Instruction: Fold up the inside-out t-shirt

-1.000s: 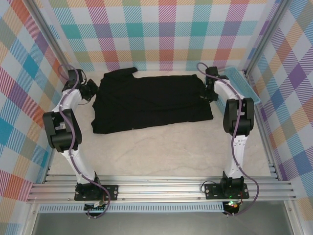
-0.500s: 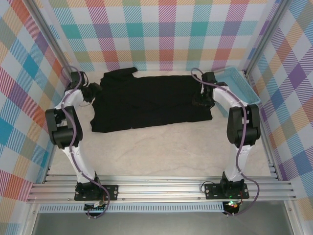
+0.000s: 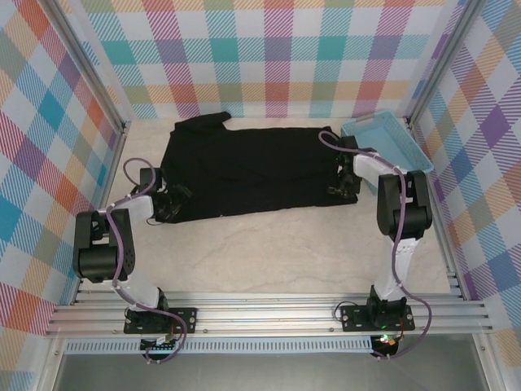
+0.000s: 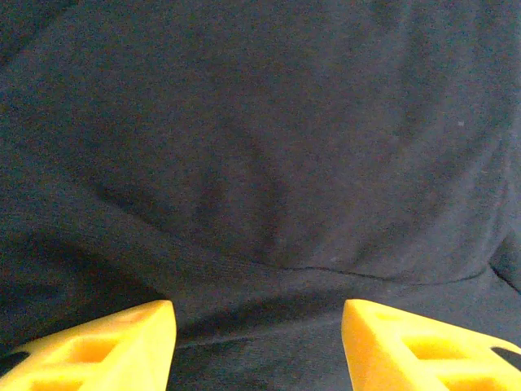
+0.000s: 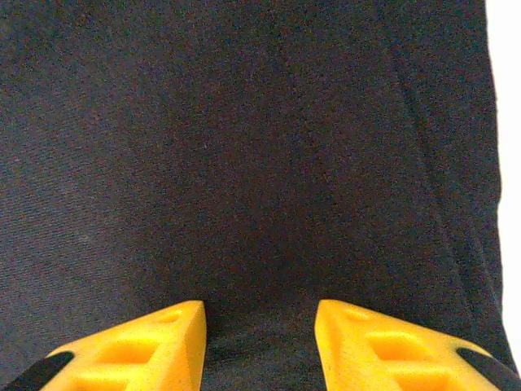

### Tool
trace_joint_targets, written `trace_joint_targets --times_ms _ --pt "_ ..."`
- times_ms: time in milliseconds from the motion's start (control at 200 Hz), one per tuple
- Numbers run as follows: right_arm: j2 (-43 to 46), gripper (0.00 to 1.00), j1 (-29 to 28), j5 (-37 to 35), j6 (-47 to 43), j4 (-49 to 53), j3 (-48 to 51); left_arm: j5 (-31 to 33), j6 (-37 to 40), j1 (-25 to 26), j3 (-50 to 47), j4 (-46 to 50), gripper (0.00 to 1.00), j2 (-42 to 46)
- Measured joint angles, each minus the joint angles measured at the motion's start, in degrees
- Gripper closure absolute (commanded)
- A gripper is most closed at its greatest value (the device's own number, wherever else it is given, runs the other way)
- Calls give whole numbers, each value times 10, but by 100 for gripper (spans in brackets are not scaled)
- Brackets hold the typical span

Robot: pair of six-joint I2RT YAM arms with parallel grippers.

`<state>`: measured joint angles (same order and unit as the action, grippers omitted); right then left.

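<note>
The inside-out t-shirt (image 3: 252,167) lies spread flat across the back half of the table, plain black, with a sleeve sticking out at its far left; no print shows. My left gripper (image 3: 172,204) sits low at the shirt's near left corner. In the left wrist view it (image 4: 259,346) is open, with wrinkled black cloth (image 4: 269,163) between and beyond the yellow fingers (image 4: 122,338). My right gripper (image 3: 343,188) is at the near right corner. In the right wrist view it (image 5: 259,346) is open over smooth black cloth (image 5: 244,147).
A light blue tray (image 3: 389,143) stands at the back right, just beyond the right arm. Pale bare table (image 3: 269,252) stretches from the shirt's near edge to the arm bases. Plaid walls close in on three sides.
Both arms have drawn back from the shirt's far side edges toward me, down to its near corners. The left arm folded low. The shirt has barely shifted.
</note>
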<state>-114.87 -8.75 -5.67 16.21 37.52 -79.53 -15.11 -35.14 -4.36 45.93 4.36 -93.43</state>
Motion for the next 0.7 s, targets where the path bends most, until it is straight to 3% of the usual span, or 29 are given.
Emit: trace_joint_targets --times_ms 245,405,550,700 --pt "103 59 0 -21 24 20 141 -14 -2 13 -130 -12 44 124" --pt "154 58 -10 -40 30 56 191 -1 -16 32 -195 65 43 262" --pt "206 54 -55 -16 8 39 174 33 -8 32 -162 104 33 330" --pt "209 54 -156 103 -9 -64 105 61 7 32 -67 76 33 263"
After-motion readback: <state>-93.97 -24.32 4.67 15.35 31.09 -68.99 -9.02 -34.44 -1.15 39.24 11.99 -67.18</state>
